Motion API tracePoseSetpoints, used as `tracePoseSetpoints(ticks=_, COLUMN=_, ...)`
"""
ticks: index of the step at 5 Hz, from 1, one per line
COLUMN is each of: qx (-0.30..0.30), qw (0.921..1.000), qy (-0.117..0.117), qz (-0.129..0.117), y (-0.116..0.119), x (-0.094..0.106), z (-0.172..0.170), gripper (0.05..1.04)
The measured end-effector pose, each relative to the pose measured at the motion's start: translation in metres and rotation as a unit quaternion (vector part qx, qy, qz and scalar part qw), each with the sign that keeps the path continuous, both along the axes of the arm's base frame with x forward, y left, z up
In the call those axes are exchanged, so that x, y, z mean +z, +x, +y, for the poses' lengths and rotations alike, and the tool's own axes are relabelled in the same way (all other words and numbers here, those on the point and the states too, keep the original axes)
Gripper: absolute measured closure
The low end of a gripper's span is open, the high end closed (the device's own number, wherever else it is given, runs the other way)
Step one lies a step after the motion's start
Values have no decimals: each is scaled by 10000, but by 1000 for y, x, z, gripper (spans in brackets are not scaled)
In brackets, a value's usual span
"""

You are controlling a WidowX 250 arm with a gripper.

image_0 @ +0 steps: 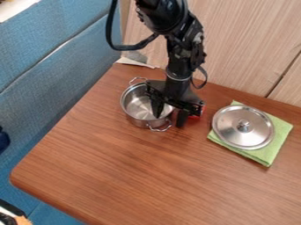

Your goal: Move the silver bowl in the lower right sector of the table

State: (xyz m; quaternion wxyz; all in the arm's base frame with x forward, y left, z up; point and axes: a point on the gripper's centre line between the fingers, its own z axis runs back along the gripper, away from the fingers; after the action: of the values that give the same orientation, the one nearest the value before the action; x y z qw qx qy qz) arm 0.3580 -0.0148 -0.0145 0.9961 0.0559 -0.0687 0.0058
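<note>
Brown table (141, 176) carries the silver bowl (136, 104) near its far left corner, with the gripper (169, 121) found released astride the bowl's right wall, one finger inside and one outside, presumably to pinch it for transport, the lid (229, 132) apart on green cloth (269, 156).

On the table (147, 176), the cooking pot (137, 106) sits left of the frame's centre, and the knobbed lid (243, 127) lies on a cloth (267, 156) at right.
</note>
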Motion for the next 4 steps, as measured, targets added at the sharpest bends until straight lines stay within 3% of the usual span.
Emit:
tracePoseSetpoints(ticks=1, qx=-42, qw=10000, qy=20, qz=-59, y=-1, x=-2, z=-4, gripper=709)
tracePoseSetpoints(ticks=2, qx=8, qw=10000, qy=8, qz=-41, y=-4, x=-3, z=-4, gripper=919)
tracePoseSetpoints(ticks=3, qx=-90, qw=9998, qy=-19, qz=-161, y=-3, x=7, z=-5, gripper=996)
tracePoseSetpoints(ticks=4, qx=50, qw=9997, qy=-9, qz=-233, y=-5, x=13, z=-4, gripper=999)
